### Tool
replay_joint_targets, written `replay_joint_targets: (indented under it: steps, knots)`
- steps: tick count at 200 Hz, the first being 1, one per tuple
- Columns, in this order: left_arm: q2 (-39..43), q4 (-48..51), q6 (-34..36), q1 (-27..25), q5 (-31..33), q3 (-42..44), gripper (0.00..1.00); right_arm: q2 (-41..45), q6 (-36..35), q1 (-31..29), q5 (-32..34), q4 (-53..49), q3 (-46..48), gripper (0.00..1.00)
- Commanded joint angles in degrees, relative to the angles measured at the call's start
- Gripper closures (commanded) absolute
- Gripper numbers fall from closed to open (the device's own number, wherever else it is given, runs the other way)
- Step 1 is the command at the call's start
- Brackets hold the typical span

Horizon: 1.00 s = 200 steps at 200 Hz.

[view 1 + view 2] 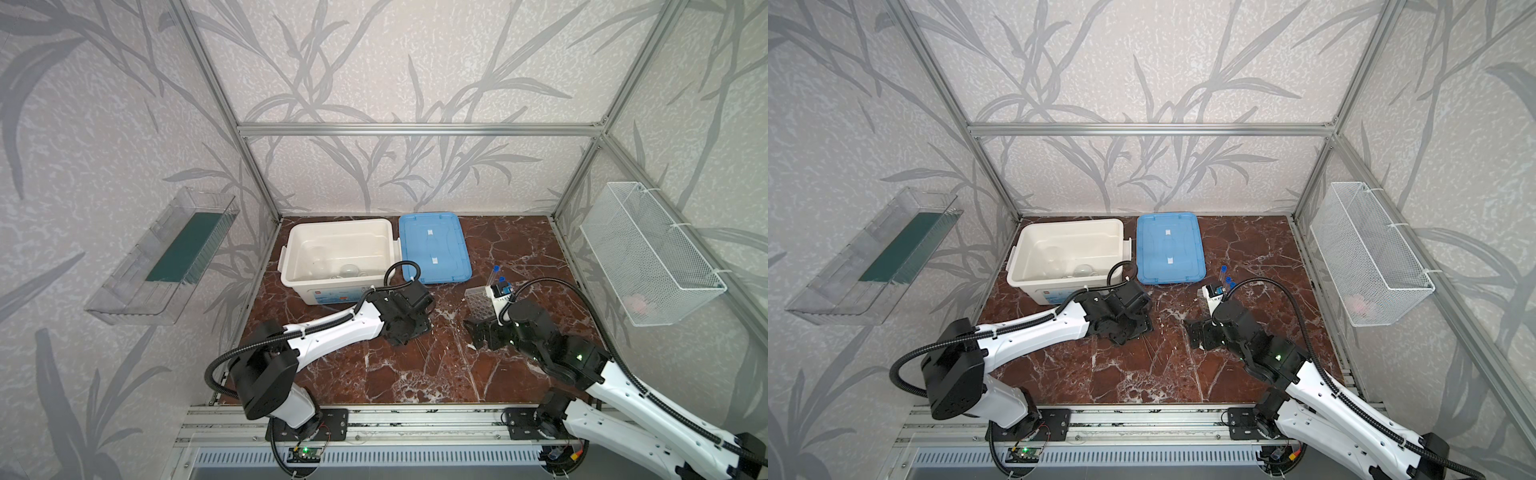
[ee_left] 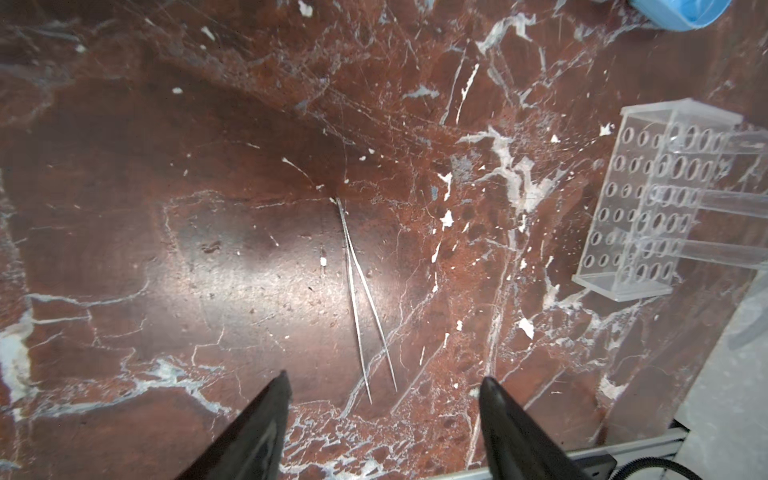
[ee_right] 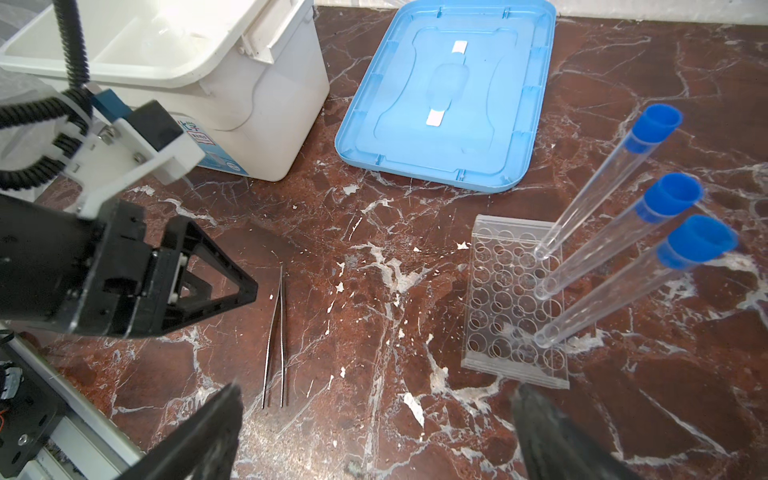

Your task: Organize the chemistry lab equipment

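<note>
Tweezers (image 2: pixel 365 299) lie flat on the surface (image 2: pixel 166 249), close by the left gripper (image 2: pixel 384 377), whose jaws stand parted and empty. Thin, light, springy, slippery steel; likely best pinched across both legs mid-length. Right gripper (image 3: pixel 377 387) gapes wide, empty.

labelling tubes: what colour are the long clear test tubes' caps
Blue caps, clearest in the right wrist view.

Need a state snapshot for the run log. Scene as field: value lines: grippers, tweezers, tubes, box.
left gripper: open, holding nothing, tips either side of the tweezers' open ends
right gripper: open, empty
tweezers: flat on the table, not gripped
test tubes: three, blue-capped, standing in the rack
rack: on the table, clear, most holes free
white box: open, clear glassware inside
blue lid: off, flat beside the box
</note>
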State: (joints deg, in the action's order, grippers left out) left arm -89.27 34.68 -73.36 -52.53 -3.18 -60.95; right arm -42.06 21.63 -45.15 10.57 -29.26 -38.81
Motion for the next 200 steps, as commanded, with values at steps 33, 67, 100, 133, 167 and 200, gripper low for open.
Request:
replay_joint_targets:
  steps: [33,67,100,133,167,200]
  knots:
    - [-7.0,1.33,-8.86,-2.07,2.64,-2.24,0.47,-0.04,-0.85,0.33,1.64,-1.26,0.16,0.01]
    - [-10.12,1.63,-7.74,-3.57,3.59,-3.61,0.45,-0.79,-1.58,0.4,1.8,-0.69,-0.14,0.01]
    - [-13.52,4.04,-6.43,-3.8,2.42,-6.84,0.43,-1.4,-1.66,0.58,1.73,0.56,0.11,0.01]
    - [-14.74,6.6,-7.13,-3.8,2.64,-8.13,0.5,-1.73,-1.68,0.67,1.32,0.43,-0.02,0.01]
    - [-15.53,7.21,-7.65,-3.98,2.3,-8.31,0.54,-0.62,-1.84,0.74,2.08,0.08,0.81,0.01]
    - [-16.44,5.04,-7.91,-4.07,1.58,-7.72,0.54,-0.17,-1.72,0.76,2.06,0.08,0.97,0.01]
